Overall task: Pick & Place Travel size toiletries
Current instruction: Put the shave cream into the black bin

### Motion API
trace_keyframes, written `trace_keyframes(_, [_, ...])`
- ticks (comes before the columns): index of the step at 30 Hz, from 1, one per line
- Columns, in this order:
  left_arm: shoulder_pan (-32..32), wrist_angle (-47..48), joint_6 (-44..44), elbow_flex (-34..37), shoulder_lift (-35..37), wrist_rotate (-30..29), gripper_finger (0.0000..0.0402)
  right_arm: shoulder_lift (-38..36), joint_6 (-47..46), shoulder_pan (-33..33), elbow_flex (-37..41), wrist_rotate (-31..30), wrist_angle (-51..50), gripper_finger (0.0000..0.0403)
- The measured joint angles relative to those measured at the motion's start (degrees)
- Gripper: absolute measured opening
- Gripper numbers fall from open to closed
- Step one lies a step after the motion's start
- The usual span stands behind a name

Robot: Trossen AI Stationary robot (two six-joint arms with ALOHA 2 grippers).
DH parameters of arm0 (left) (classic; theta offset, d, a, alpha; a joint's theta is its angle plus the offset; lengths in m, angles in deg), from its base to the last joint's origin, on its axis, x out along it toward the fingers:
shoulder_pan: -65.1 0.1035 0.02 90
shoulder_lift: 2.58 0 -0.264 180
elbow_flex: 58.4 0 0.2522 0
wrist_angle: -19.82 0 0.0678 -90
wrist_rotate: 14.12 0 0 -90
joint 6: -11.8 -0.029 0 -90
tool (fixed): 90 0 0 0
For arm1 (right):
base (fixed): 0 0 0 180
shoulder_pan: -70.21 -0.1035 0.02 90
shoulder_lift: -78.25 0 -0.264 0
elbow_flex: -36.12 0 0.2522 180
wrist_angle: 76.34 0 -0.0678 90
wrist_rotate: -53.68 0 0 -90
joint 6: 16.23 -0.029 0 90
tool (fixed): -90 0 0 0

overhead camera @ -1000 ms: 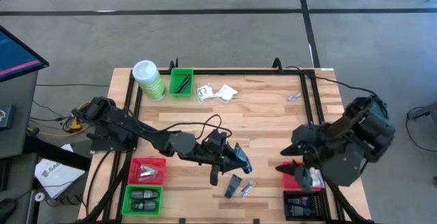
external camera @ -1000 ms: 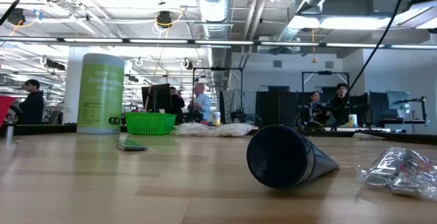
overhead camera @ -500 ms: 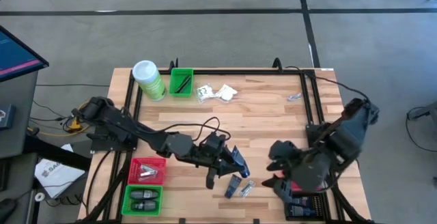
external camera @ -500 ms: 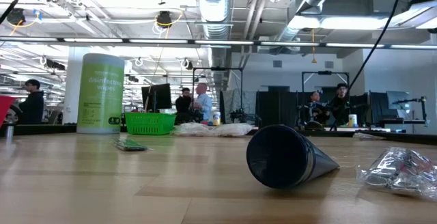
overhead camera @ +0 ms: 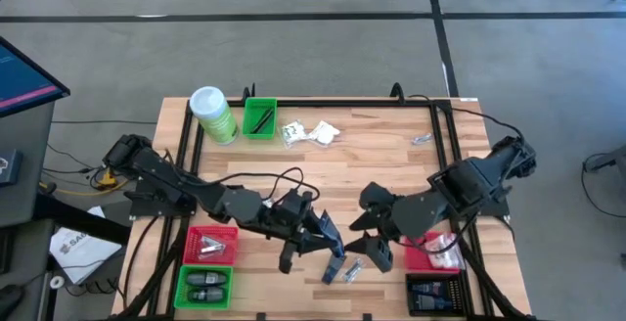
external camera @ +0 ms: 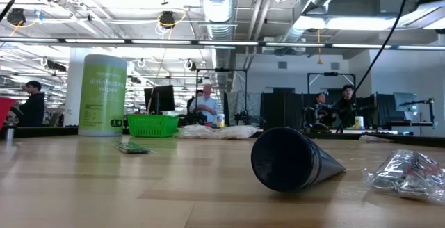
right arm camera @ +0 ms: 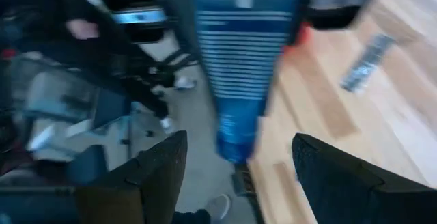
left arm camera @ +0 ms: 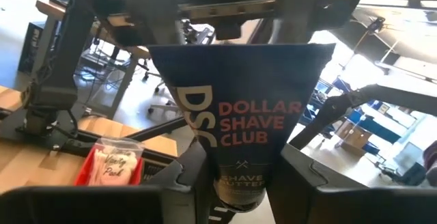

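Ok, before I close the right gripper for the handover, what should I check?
1. Left gripper shut on the dark blue tube: ok.
2. Right gripper open: ok.
3. Tube centred on the gap between the right fingers, per the right wrist view: ok.
4. Tube end far enough in between those fingers: cannot tell.
5. Room in the red bin, which already holds a white packet: cannot tell.

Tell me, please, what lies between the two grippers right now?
The dark blue tube, held by the left gripper, stands between it and the open right gripper; both wrist views show it between their fingers.
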Motion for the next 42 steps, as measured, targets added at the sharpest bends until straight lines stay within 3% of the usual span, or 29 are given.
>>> trace_keyframes(10, [-0.02, -0.03, -0.01, 0.02, 0.02, -0.1, 0.0104, 0.19, 1.44, 2.79, 0.0, 1.1, -0.3, 0.0255])
trace_keyframes(21, [1.1, -0.26, -2.7, 0.04, 2.9, 0.07, 0.0104, 3.77, 2.7, 3.58, 0.0, 6.61, 1.09, 0.0255])
trace_keyframes(42, [0.96, 1.18, -2.84, 0.04, 3.1, 1.49, 0.0104, 5.14, 5.81, 6.23, 0.02, 7.1, 6.79, 0.0255])
